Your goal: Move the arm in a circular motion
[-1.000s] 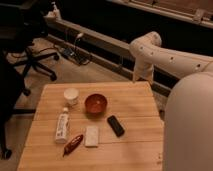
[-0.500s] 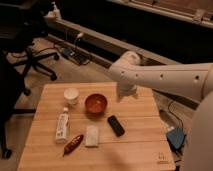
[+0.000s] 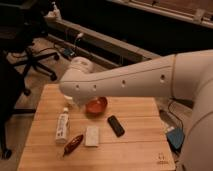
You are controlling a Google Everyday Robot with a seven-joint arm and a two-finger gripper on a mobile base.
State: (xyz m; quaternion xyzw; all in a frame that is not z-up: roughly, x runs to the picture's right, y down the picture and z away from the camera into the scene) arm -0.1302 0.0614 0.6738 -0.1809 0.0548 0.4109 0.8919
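My thick cream-white arm (image 3: 135, 80) reaches from the right edge across to the left, over the far part of the wooden table (image 3: 140, 145). Its rounded elbow joint (image 3: 77, 80) hangs above the table's back left, just left of a red bowl (image 3: 96, 106). The gripper partly shows below the arm.
On the table lie a white bottle (image 3: 62, 125), a red-brown packet (image 3: 73, 143), a white sponge-like block (image 3: 92, 135) and a black phone-like device (image 3: 116, 125). An office chair (image 3: 30, 60) stands at the left. A blue object (image 3: 176, 136) lies on the floor at the right.
The arm has swung further left and nearer the camera; its elbow now covers the back left of the table, hiding the white cup seen earlier.
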